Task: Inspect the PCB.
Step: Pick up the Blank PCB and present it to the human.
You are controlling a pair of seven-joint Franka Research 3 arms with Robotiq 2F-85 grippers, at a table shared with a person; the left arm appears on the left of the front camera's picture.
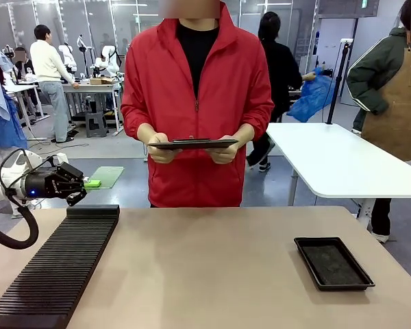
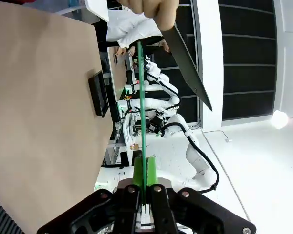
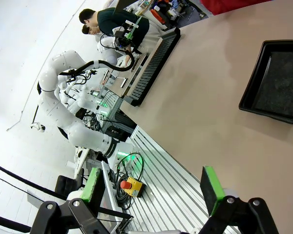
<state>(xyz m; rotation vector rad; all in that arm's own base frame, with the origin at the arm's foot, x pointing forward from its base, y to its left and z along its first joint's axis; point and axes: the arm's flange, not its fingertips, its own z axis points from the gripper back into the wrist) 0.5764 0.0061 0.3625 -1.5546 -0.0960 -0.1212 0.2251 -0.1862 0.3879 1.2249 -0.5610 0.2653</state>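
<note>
- Left gripper [image 1: 90, 184]: black two-finger gripper with green pads, jaws pinched together on the PCB [image 1: 108, 176], a small thin flat board with a pale grey-green face.
- In the front view the PCB is in the air at the table's far left, above and just beyond the far end of the black ribbed slotted rack [image 1: 55, 271]. It touches neither rack nor table.
- Left wrist view: the left gripper [image 2: 144, 165] has the board clamped by one end. The PCB [image 2: 141, 107] is seen edge-on as a thin bright green line running straight out from the pads.
- Right gripper [image 3: 151, 187]: fingers spread wide with nothing between them, hanging over the robot-side edge of the tan table [image 3: 205, 112].
- Shallow black rectangular tray [image 1: 333, 262] sits on the table's right side, well apart from the rack.
- Person in a red zip jacket [image 1: 197, 103] stands at the far side, holding a dark flat board [image 1: 192, 144] level at waist height.
</note>
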